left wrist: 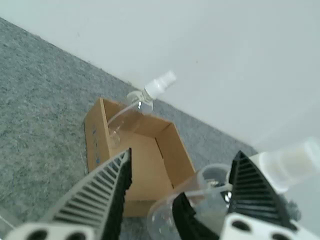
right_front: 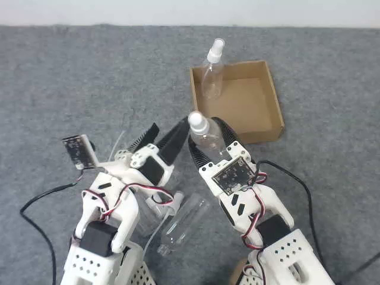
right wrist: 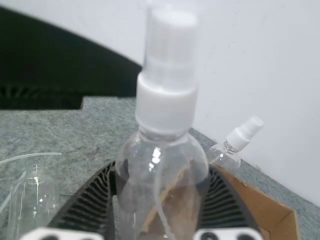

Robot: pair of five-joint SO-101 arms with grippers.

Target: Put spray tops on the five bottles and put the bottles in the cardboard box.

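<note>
Just short of the near left corner of the open brown cardboard box (right_front: 264,135), my right jaws were clenched on the upright clear plastic bottle with white spray top (right_front: 206,133). The box lay ahead and rightward. My left jaws hung released alongside.

The high view looks down, arms entering from 6 o'clock, cardboard box (right_front: 243,107) toward 1 o'clock. Both wrist views sit low behind their jaws, facing the far wall, the right one tight against its held bottle (right wrist: 162,190). All three share the box and the capped bottle (right_front: 212,77) in it
</note>
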